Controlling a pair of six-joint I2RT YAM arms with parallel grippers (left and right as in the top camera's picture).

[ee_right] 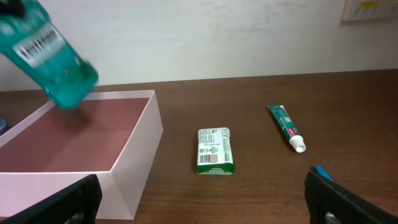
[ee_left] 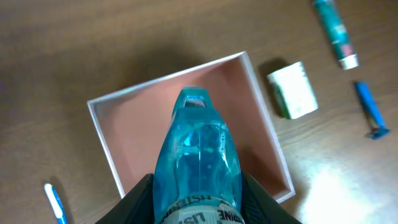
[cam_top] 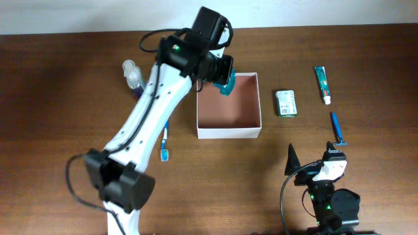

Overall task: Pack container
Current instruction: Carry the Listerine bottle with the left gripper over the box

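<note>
The container [cam_top: 228,132] is a square white-walled box with a reddish-brown inside, mid-table; it also shows in the left wrist view [ee_left: 102,134] and the right wrist view [ee_right: 134,162]. My left gripper [cam_top: 225,79] is shut on a blue mouthwash bottle [ee_left: 199,165] and holds it above the box's far left part, base tilted down [ee_right: 53,53]. My right gripper [cam_top: 312,163] is open and empty, resting near the front edge, right of the box.
A green soap packet [cam_top: 285,103], a toothpaste tube [cam_top: 322,84] and a blue razor [cam_top: 337,128] lie right of the box. A small clear bottle [cam_top: 132,74] and a blue toothbrush [cam_top: 164,145] lie left of it.
</note>
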